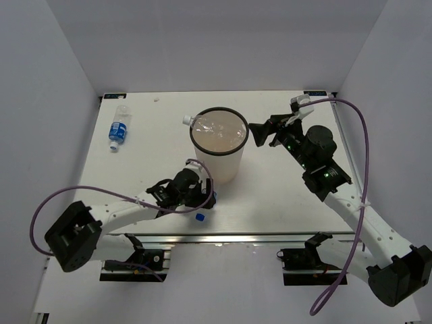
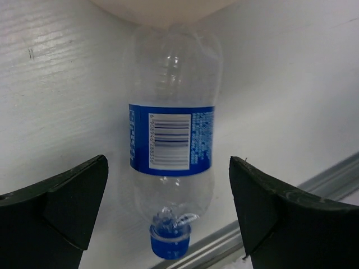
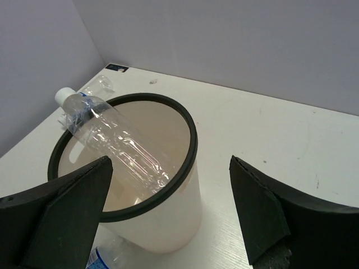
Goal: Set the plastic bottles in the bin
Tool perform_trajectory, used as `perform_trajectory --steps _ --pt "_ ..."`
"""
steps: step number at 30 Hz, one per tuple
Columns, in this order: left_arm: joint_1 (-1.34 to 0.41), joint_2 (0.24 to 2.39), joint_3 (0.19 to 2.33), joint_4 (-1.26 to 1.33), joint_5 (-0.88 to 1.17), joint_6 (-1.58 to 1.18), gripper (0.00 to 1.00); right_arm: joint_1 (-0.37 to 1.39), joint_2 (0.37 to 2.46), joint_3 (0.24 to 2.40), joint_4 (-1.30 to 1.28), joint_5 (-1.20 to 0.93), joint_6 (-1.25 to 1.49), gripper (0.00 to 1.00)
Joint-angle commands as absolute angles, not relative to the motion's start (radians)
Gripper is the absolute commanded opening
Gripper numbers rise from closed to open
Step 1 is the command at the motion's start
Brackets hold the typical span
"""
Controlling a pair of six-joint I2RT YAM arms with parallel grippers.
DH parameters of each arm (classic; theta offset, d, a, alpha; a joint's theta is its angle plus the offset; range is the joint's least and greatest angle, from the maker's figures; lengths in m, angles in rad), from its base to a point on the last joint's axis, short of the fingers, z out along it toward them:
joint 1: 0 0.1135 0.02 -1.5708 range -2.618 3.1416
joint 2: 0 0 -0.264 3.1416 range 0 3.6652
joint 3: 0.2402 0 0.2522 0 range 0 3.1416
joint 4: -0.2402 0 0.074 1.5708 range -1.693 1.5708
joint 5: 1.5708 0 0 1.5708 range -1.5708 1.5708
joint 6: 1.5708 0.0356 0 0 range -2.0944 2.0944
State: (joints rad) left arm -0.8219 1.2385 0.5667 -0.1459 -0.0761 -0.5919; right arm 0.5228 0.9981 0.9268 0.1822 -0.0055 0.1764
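The bin (image 1: 223,169), translucent white with a black rim, stands mid-table. A clear bottle with a white cap (image 1: 202,125) leans inside it, its neck over the far left rim; it also shows in the right wrist view (image 3: 115,143). A blue-labelled bottle (image 2: 171,140) lies on the table against the bin's base, its blue cap (image 1: 200,217) pointing to the near edge. My left gripper (image 1: 196,196) is open and empty, its fingers either side of this bottle (image 2: 168,168). My right gripper (image 1: 260,133) is open and empty, just right of the bin's rim (image 3: 171,162). No orange bottle is in view.
Another blue-labelled bottle (image 1: 119,128) lies at the far left of the table, near the left wall. A metal rail (image 2: 269,213) runs along the near table edge, close to the left gripper, on its near side. White walls enclose the table on three sides.
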Motion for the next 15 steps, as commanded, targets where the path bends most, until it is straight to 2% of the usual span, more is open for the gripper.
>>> perform_trajectory --steps 1,2,3,7,11,15 --pt "-0.862 1.316 0.626 -0.175 -0.181 -0.577 0.97 0.515 0.951 0.901 0.209 0.063 0.181 0.89" --pt "-0.871 1.336 0.644 -0.187 -0.186 -0.577 0.92 0.514 0.939 0.896 0.207 0.074 0.179 0.89" --pt "-0.877 1.357 0.655 -0.195 -0.193 -0.58 0.75 0.512 0.934 0.893 0.206 0.077 0.181 0.89" --pt "-0.94 1.313 0.675 -0.235 -0.218 -0.591 0.43 0.511 0.914 0.89 0.186 0.078 0.178 0.89" --pt "-0.986 1.189 0.681 -0.279 -0.259 -0.606 0.29 0.509 0.89 0.871 0.179 0.086 0.173 0.89" --pt "-1.002 1.085 0.715 -0.328 -0.265 -0.588 0.24 0.508 0.871 0.851 0.175 0.094 0.166 0.89"
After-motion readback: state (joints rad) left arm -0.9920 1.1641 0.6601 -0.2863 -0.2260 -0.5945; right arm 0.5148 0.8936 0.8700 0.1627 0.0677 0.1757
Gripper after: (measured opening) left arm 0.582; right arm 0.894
